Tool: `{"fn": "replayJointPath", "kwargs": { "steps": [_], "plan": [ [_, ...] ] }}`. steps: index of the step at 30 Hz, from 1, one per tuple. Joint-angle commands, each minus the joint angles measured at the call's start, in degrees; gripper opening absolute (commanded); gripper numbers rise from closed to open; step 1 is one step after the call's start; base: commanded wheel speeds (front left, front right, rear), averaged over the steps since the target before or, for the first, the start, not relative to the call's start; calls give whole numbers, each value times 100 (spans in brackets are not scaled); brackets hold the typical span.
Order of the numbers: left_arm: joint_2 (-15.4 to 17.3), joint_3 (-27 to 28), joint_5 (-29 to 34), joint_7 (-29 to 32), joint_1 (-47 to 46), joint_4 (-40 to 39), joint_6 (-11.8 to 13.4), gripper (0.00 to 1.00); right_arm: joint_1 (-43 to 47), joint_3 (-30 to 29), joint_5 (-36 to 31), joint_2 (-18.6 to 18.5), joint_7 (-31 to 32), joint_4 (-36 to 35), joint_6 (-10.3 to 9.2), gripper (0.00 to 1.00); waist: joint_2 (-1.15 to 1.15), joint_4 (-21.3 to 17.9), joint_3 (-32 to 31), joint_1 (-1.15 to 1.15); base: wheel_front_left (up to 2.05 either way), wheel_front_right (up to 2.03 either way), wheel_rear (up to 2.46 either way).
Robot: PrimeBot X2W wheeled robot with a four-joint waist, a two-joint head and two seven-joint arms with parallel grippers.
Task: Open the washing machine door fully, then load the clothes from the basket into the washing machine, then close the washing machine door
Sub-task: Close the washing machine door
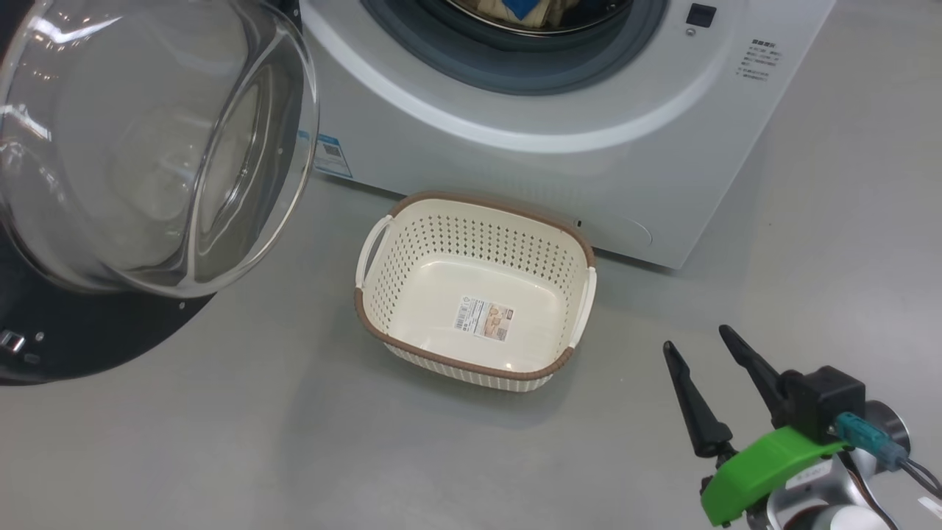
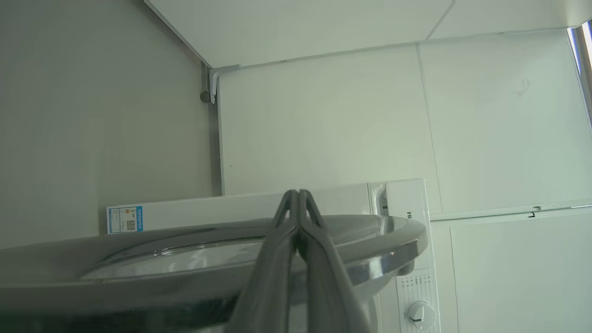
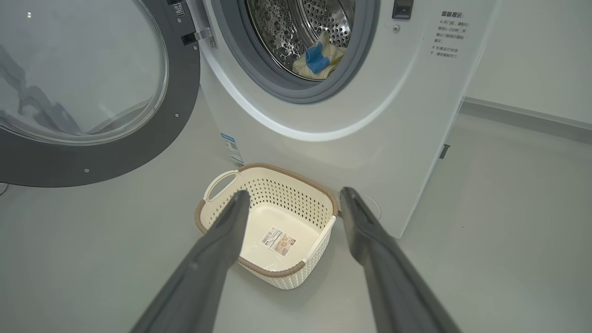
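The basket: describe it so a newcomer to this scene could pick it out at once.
Find the big white washing machine with its round door swung open. On the grey floor in front of it stands the basket. Cream perforated sides, a brown rim, white side handles and a label sticker on its bottom set it apart.

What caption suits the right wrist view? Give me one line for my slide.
Open right pincer faces the empty basket; clothes lie in the washing machine, its door swung wide.
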Motion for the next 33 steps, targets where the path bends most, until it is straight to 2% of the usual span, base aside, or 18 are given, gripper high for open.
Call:
{"fn": "replayJointPath", "kwargs": {
  "steps": [1,3,6,15,26,33],
  "plan": [
    [303,42,162,-164,-143,-133,-3,0,-184,150,43,-11,-72,-168,2,100,0,-18,-8,-1,0,0,0],
    [275,6,246,-313,-168,-84,-3,0,-191,168,54,-8,-78,-154,2,100,0,-42,-17,-1,0,0,0],
    [254,-146,234,-139,-158,-21,-3,0,-189,154,63,-4,-84,-149,2,100,0,-70,-26,-1,0,0,0],
    [262,-263,-202,657,-133,-123,-3,0,-188,93,42,4,-110,-152,2,100,0,-66,66,-1,0,0,0],
    [86,-426,-776,1823,42,-297,-3,0,-245,71,88,9,-189,-41,2,100,0,19,159,-1,0,0,0],
    [-54,-550,-1093,2448,258,-740,236,0,-239,51,146,10,-229,39,2,100,0,73,156,-1,0,0,0]
  ]
}}
